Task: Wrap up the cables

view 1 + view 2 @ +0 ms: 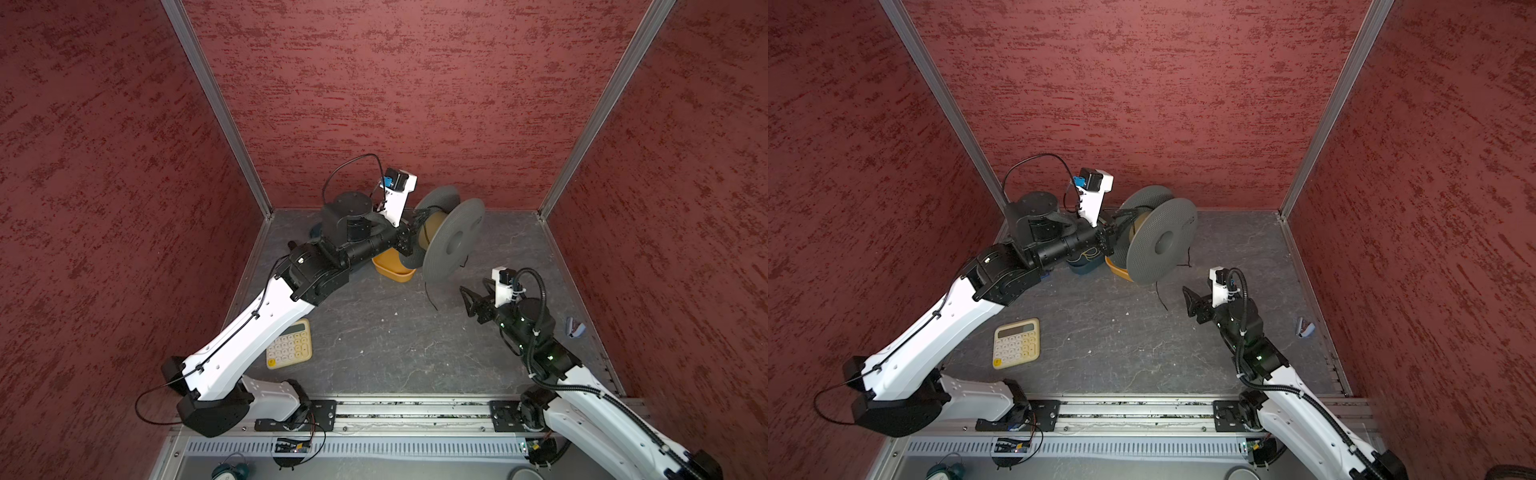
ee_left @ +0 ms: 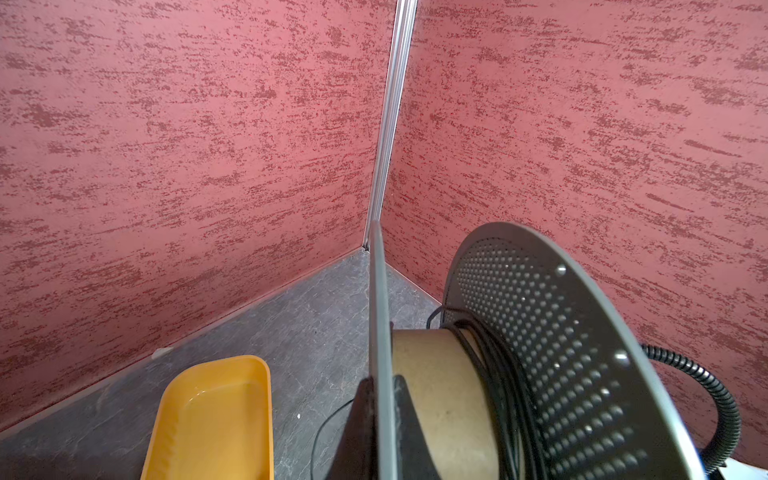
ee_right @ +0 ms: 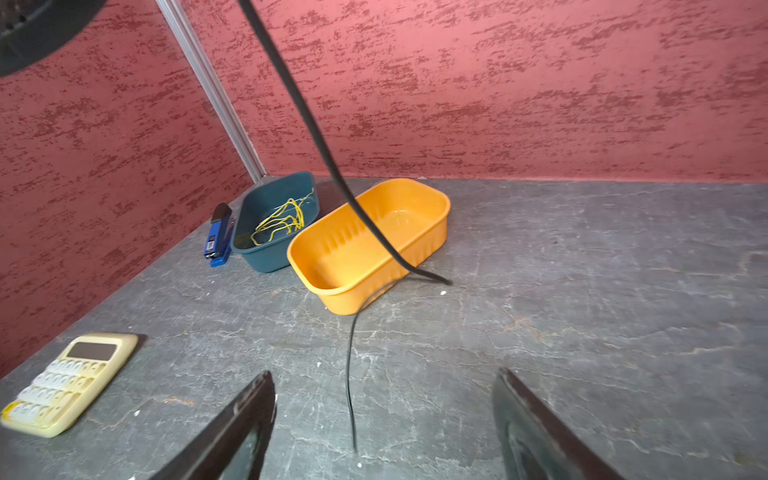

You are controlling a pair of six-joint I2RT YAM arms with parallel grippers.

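In both top views the left claw (image 1: 409,243) is clenched on one flange of the spool (image 1: 454,241), holding it lifted near the orange tray (image 1: 395,272). The black cord (image 1: 430,293) trails off the rim and dangles toward the table (image 1: 374,332), and the right claw (image 1: 467,301) hangs released just beside that loose tail. The left wrist view shows a few turns bunched against the opposite flange, with the core (image 2: 440,395) mostly bare, so new turns should spread across it. In the right wrist view the tail hangs in line with the gap between the spread fingers (image 3: 245,415). The best move is probably to grasp it low, draw it gently taut, then lead it round without tugging the spool loose.
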